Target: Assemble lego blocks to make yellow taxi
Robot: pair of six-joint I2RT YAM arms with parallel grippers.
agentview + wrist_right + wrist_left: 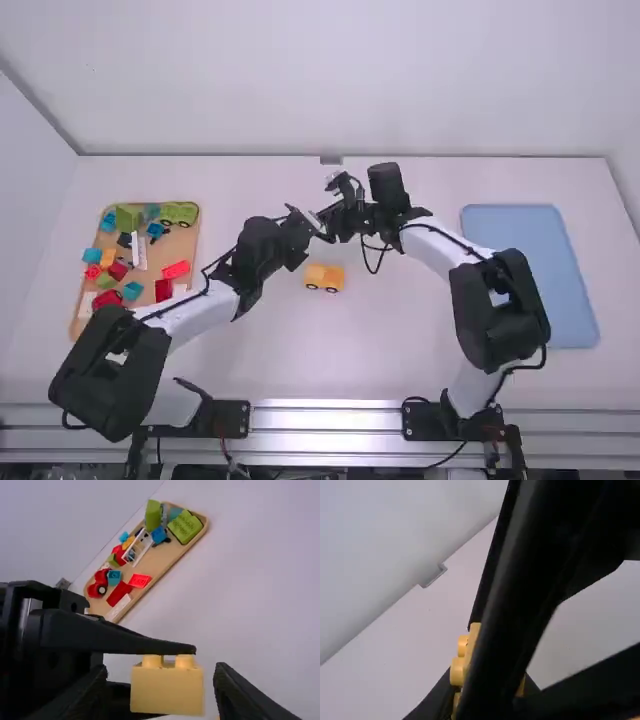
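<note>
The yellow block (167, 690), gripped studs to underside by my left jaws, lies between my parted right jaws, gaps either side

High view: set above the near side of the table (400, 360), well back, facing forward and down; tray (78, 318) at frame left. Left wrist view: very close to yellow block (457, 671), facing the table's far edge. Right wrist view: close, faces the tray, shares the block.
</note>
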